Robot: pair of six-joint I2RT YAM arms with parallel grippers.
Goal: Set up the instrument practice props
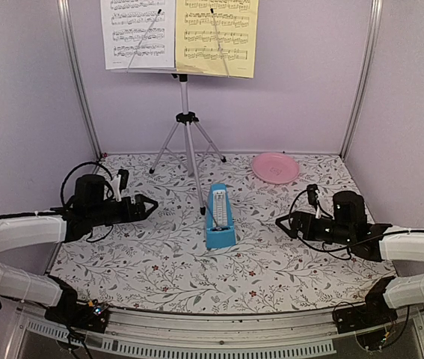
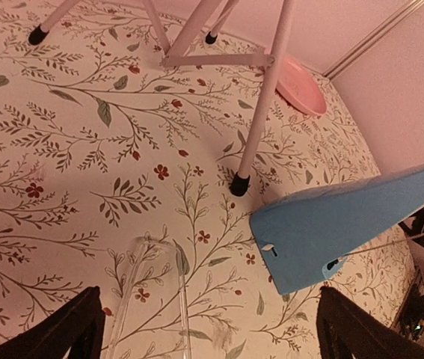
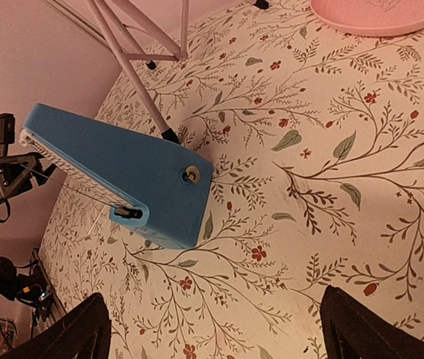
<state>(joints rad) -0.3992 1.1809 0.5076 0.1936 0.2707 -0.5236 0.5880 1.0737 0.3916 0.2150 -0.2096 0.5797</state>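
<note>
The silver tripod music stand [image 1: 186, 127] stands at the back centre. Its desk holds a white sheet [image 1: 137, 34] on the left and a yellow sheet [image 1: 217, 36] on the right. The blue pyramid metronome [image 1: 219, 218] stands upright on the floral table in front of the stand; it also shows in the left wrist view [image 2: 342, 228] and the right wrist view [image 3: 118, 176]. My left gripper [image 1: 150, 207] is open and empty, left of the metronome. My right gripper [image 1: 283, 224] is open and empty, right of it.
A pink round plate [image 1: 275, 167] lies at the back right, also in the right wrist view [image 3: 380, 15]. A clear plastic piece [image 2: 148, 299] lies flat on the table between the left fingers. Purple walls and metal posts enclose the table.
</note>
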